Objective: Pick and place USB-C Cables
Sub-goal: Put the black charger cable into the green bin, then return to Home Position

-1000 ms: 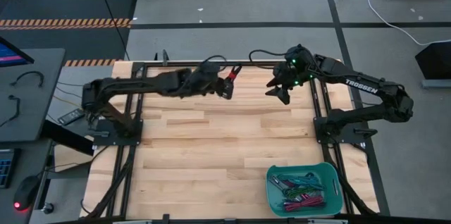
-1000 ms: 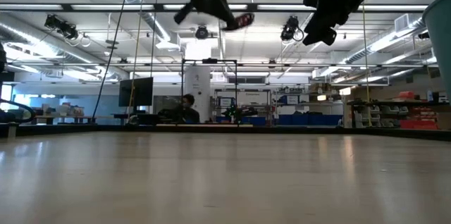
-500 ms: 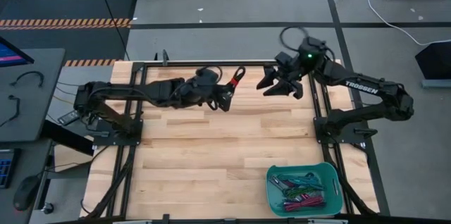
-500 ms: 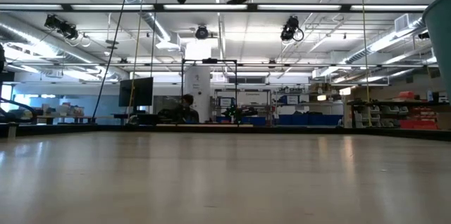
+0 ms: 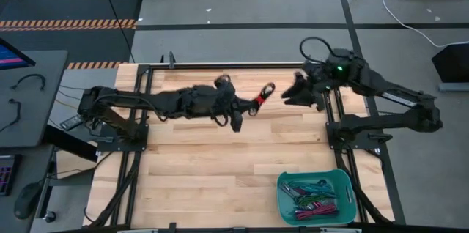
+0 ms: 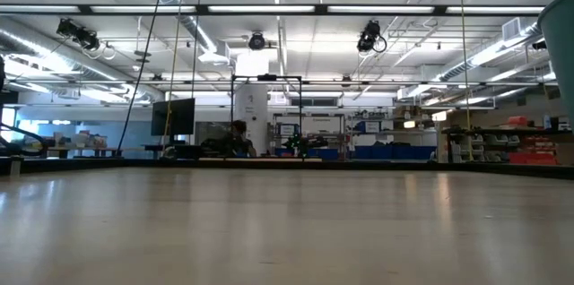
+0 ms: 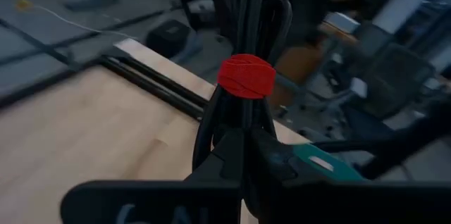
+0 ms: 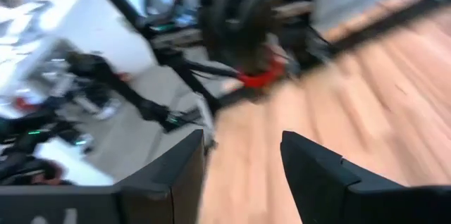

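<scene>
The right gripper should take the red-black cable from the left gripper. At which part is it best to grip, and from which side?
Probably the free end beyond the red tie: the left gripper clamps the red-black cable near its other end. The open right gripper faces that free end, so come straight in from its side.

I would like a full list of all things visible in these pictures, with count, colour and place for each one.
Red-black cable bundle: one, black with a red tie, held above the table's far middle, between the two grippers.
Bin: one, teal, near right corner of the table.
Cables in the bin: several, teal, green, magenta and red; exact count unclear.
Table: one, light wood.
White cord: one, on the floor beyond the table.
Person: one, far back in the room.
Left gripper: shut on the bundle.
Right gripper: open, facing the bundle, apart from it.
</scene>
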